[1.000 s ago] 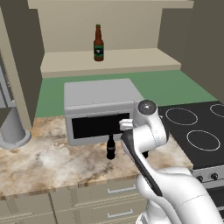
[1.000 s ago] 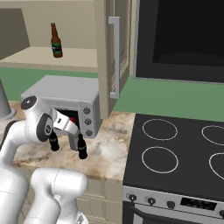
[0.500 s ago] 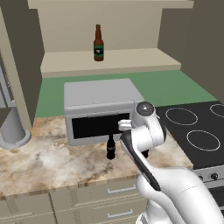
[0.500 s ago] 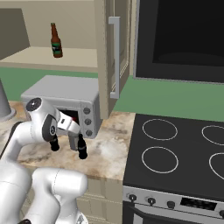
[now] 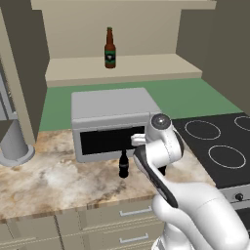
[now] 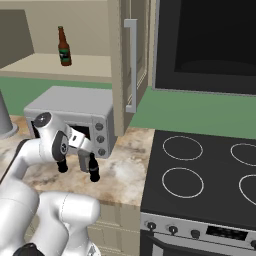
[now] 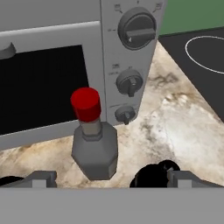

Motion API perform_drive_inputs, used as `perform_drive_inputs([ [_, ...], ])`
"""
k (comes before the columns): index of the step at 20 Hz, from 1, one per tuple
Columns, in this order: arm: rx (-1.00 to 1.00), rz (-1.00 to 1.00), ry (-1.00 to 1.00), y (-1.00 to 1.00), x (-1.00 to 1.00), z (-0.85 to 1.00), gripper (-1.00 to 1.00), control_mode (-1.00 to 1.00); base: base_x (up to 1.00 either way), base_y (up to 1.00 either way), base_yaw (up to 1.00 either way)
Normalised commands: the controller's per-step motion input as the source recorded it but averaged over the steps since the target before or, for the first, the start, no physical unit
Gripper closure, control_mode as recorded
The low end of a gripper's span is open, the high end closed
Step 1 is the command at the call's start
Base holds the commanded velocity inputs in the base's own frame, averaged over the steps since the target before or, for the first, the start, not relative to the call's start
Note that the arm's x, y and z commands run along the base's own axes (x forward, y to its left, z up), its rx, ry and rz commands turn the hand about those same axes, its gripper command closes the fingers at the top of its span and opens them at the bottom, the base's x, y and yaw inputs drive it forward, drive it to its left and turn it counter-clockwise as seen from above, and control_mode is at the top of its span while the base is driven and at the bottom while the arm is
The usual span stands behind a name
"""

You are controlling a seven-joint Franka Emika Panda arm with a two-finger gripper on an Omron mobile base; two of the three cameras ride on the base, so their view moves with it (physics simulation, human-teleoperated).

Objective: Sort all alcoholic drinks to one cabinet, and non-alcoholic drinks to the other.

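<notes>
Far above and to the left of the gripper [image 6: 79, 159] we see the open cabinet [image 5: 122, 68], and on its shelf a single brown beer bottle [image 5: 110, 48] with a dark green label stands upright, alone. Below it, directly behind the gripper, the grey microwave [image 5: 111, 122] sits on the marbled counter [image 5: 53, 180], its door closed.

In the hand view we look down at the grey bottle [image 7: 93, 140] with its red cap, upright on the counter right ahead of the gripper [image 7: 109, 179] and close in front of the microwave door. Just right of it, low in that view, we catch the top of a black cola bottle [image 7: 155, 174] near the right fingertip. In the right base view another black cola bottle [image 6: 93, 168] stands just right of the hand, and a second one [image 6: 62, 165] just left of it.

The gripper's fingers are spread to their widest and pinch nothing; we see no contact with any bottle. To the right lies the black stove [image 6: 200, 175].
</notes>
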Motion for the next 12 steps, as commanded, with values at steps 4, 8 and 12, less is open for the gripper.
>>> perform_drive_inputs([
  [4,0.0,0.02,0.0,0.0,0.13,-0.08,-1.0,-1.0,0.0,0.0,0.0],
  [8,0.0,0.02,0.0,0.0,0.14,-0.05,-1.0,-1.0,0.0,0.0,0.0],
  [12,0.0,0.01,0.0,0.0,0.12,-0.02,-1.0,-1.0,0.0,0.0,0.0],
])
